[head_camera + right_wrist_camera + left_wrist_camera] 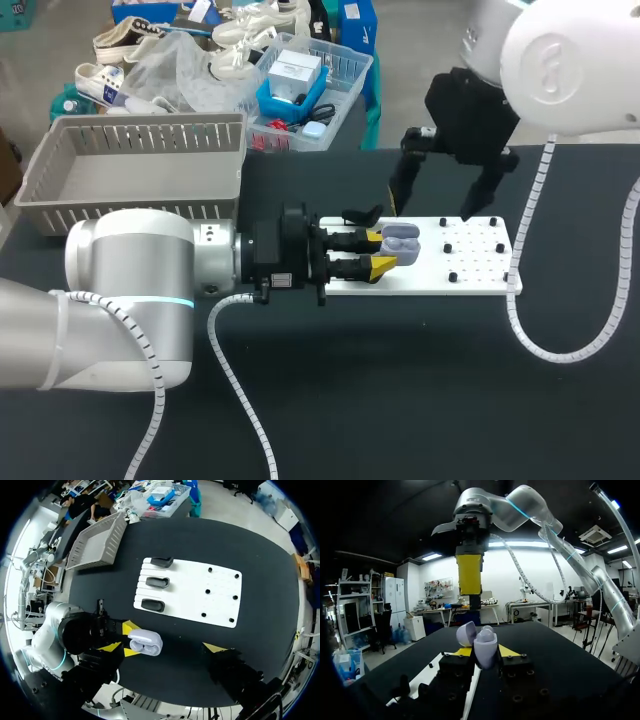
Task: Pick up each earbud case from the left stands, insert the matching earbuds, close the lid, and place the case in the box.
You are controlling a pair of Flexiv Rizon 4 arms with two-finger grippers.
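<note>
A lavender earbud case (402, 240) with its lid up sits between the yellow tips of my left gripper (385, 252), which is shut on it from two sides just above the white board (470, 265). The left wrist view has the case (484, 644) between its own fingers, with a yellow finger (469, 575) of my right arm hanging above it. My right gripper (432, 212) stands wide open over the board. From the right wrist view the case (145, 643) lies below, between that gripper's spread tips (162, 648), nearer the left one.
Three black stands (157, 582) line the board's left part, and small black pegs (207, 591) dot its right part. A grey slatted basket (140, 170) stands at the table's back left.
</note>
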